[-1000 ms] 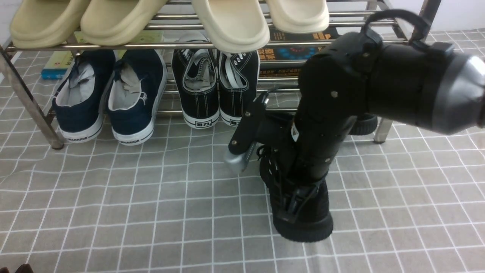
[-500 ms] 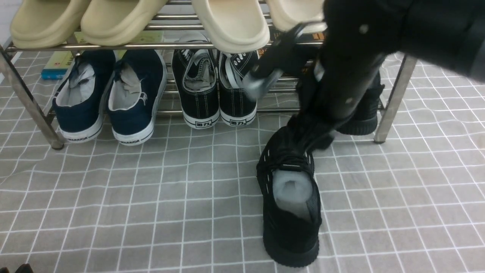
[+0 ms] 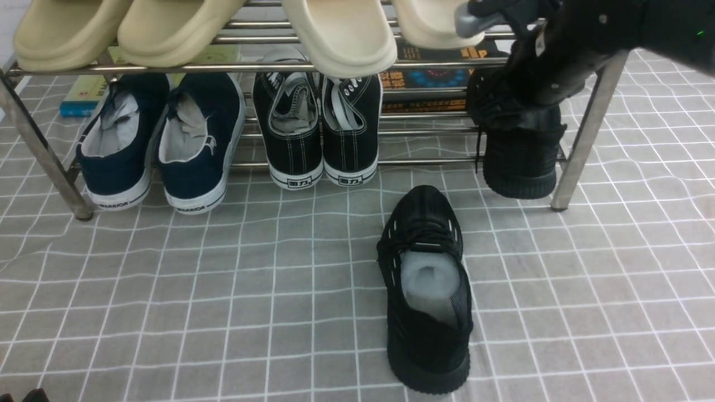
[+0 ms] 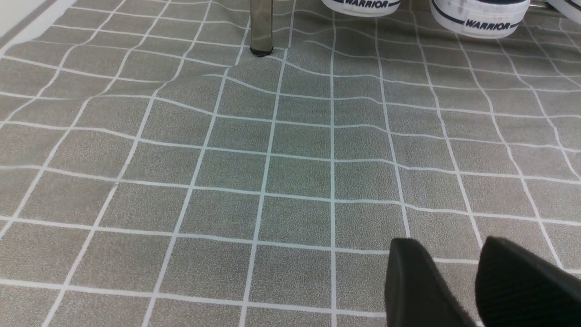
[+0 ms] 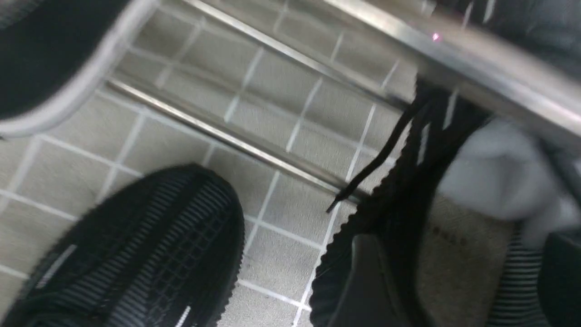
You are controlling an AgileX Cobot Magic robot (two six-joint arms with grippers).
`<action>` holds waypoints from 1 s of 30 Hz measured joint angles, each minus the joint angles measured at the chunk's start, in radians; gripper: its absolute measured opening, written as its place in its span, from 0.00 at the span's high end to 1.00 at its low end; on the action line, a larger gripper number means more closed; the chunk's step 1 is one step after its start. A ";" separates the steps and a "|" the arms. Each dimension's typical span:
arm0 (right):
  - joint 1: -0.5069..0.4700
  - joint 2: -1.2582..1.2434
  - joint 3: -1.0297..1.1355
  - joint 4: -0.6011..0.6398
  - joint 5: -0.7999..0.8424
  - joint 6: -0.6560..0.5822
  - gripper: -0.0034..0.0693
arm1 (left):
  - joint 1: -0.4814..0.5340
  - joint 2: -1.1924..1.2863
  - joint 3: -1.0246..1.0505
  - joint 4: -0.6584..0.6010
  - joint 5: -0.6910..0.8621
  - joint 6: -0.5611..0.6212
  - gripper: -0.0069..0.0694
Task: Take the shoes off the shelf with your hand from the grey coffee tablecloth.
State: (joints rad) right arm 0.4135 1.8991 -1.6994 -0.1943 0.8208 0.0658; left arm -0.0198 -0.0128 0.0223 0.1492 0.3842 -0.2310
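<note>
Sneakers split up: one sneaker (image 3: 427,290) lies on the cloth (image 3: 223,290) before the shelf (image 3: 581,128); the other sneaker (image 3: 519,162) sits on its lower tier, right pincer (image 5: 458,272) spread over its heel. Left pincer (image 4: 451,245) hovers over cloth, slightly parted.

R arm (image 3: 592,33): enters front view from upper right, wrist pitched down and fwd. R gripper (image 5: 463,259): fingers (image 5: 372,281) spread wide apart. L gripper (image 4: 454,259): held low, approx. level; fingertips (image 4: 417,281) parted by a narrow gap. L arm barely shows in front view.
</note>
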 joint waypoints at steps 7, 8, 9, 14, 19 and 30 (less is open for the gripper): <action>-0.001 0.083 0.000 0.002 0.016 0.000 0.50 | 0.000 0.000 0.000 0.000 0.000 0.000 0.59; -0.001 0.086 0.000 0.002 0.035 0.000 0.66 | 0.000 0.000 0.000 0.000 0.000 0.000 0.59; 0.000 0.083 0.000 0.013 0.064 -0.001 0.78 | 0.000 0.000 0.000 0.000 0.000 0.000 0.59; 0.033 -0.016 0.036 0.108 0.338 -0.034 0.95 | 0.000 0.000 0.000 0.000 0.000 0.000 0.59; 0.111 -0.191 0.236 0.188 0.369 -0.034 0.95 | 0.000 0.000 0.000 0.000 0.000 0.000 0.59; 0.138 -0.263 0.568 0.204 0.064 0.004 0.95 | 0.000 0.000 0.000 0.000 0.000 0.000 0.59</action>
State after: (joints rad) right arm 0.5510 1.6366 -1.1314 0.0097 0.8850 0.0702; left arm -0.0198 -0.0128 0.0223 0.1492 0.3842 -0.2310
